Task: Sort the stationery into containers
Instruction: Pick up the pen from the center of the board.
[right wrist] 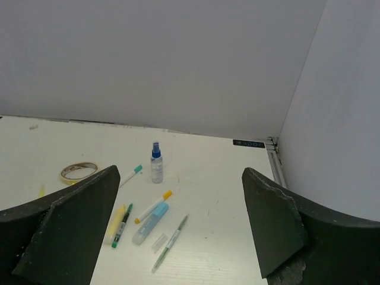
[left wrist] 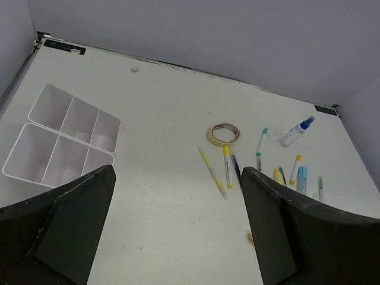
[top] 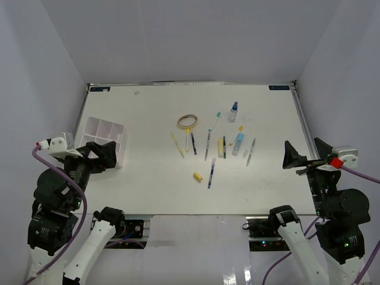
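The left end effector (top: 110, 155) hangs with its fingers spread wide and nothing between them. The white tray (top: 101, 119) sits just beside it, on its far side. Well off to its right the stationery lies loose on the worktop (top: 148, 190): a tape ring (top: 187, 122), a yellow eraser (top: 198, 176), then pens (top: 209, 145) with their long axes mostly running away from the arms, and a small bottle (top: 233, 111). The right end effector (top: 300, 155) is equally wide and empty. The thin pen (top: 251, 151) lies near its left, so I'd judge that arm closer for a first pick.

White table (top: 148, 178), plain pale grey walls (top: 190, 35), even diffuse light
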Action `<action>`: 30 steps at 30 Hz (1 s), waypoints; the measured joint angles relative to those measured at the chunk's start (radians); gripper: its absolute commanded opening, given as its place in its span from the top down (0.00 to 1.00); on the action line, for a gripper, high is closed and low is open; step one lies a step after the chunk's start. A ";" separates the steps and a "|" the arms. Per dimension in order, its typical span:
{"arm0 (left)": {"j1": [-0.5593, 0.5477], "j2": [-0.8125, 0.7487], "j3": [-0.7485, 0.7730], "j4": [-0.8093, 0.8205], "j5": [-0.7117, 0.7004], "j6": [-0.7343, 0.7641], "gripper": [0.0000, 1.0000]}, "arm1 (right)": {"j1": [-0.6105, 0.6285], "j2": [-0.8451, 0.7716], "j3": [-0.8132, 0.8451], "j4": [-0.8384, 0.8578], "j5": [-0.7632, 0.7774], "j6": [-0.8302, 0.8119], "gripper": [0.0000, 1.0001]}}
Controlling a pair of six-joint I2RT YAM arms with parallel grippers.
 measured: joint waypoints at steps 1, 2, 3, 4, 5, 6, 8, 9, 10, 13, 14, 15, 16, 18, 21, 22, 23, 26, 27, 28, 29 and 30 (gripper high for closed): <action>0.000 -0.001 -0.004 0.000 0.002 -0.001 0.02 | 0.000 0.000 0.000 -0.003 0.000 0.001 0.10; 0.000 -0.001 -0.009 -0.002 0.005 -0.001 0.02 | 0.000 0.001 0.000 -0.007 -0.002 0.005 0.10; 0.000 -0.001 -0.015 -0.003 0.009 -0.001 0.02 | 0.000 0.003 0.000 -0.013 -0.006 0.010 0.10; -0.001 -0.001 -0.023 -0.003 0.014 -0.001 0.02 | 0.000 0.008 0.000 -0.022 -0.013 0.019 0.10; -0.001 -0.001 -0.033 -0.002 0.020 -0.001 0.02 | 0.000 0.017 0.000 -0.031 -0.029 0.027 0.10; -0.001 0.000 -0.046 0.000 0.027 -0.001 0.02 | 0.000 0.028 -0.002 -0.037 -0.047 0.040 0.10; -0.001 0.008 -0.074 0.002 0.046 -0.002 0.02 | 0.000 0.057 -0.016 -0.041 -0.090 0.072 0.10; -0.001 0.016 -0.091 0.006 0.060 -0.003 0.02 | 0.000 0.072 -0.034 -0.042 -0.111 0.089 0.10; -0.001 0.028 -0.105 0.008 0.072 -0.005 0.02 | 0.000 0.090 -0.055 -0.044 -0.133 0.113 0.10; -0.001 0.085 -0.163 0.037 0.122 -0.014 0.02 | 0.000 0.184 -0.102 -0.054 -0.185 0.181 0.10; -0.001 0.108 -0.183 0.051 0.137 -0.017 0.02 | 0.000 0.226 -0.111 -0.063 -0.195 0.202 0.10; -0.001 0.129 -0.203 0.063 0.151 -0.020 0.02 | 0.000 0.276 -0.115 -0.071 -0.207 0.222 0.10; -0.001 0.155 -0.223 0.074 0.166 -0.022 0.02 | 0.000 0.330 -0.118 -0.082 -0.214 0.241 0.10; -0.001 0.205 -0.250 0.099 0.198 -0.029 0.02 | 0.000 0.434 -0.120 -0.103 -0.218 0.277 0.10; -0.001 0.279 -0.288 0.166 0.247 -0.042 0.02 | 0.007 0.600 -0.132 -0.114 -0.217 0.332 0.07; -0.001 0.301 -0.302 0.189 0.260 -0.046 0.02 | 0.012 0.627 -0.142 -0.113 -0.214 0.341 0.07; -0.001 0.320 -0.315 0.211 0.272 -0.051 0.02 | 0.025 0.662 -0.158 -0.109 -0.207 0.362 0.07; -0.001 0.361 -0.367 0.288 0.299 -0.064 0.02 | 0.111 0.743 -0.193 -0.102 -0.166 0.414 0.07; -0.001 0.369 -0.384 0.308 0.306 -0.068 0.02 | 0.156 0.775 -0.195 -0.098 -0.143 0.436 0.06; -0.001 0.375 -0.397 0.323 0.310 -0.071 0.02 | 0.198 0.810 -0.195 -0.087 -0.123 0.455 0.03; -0.001 0.377 -0.413 0.347 0.312 -0.072 0.02 | 0.236 0.845 -0.195 -0.072 -0.103 0.475 0.01; -0.001 0.377 -0.430 0.367 0.312 -0.072 0.02 | 0.276 0.885 -0.195 -0.053 -0.088 0.501 0.00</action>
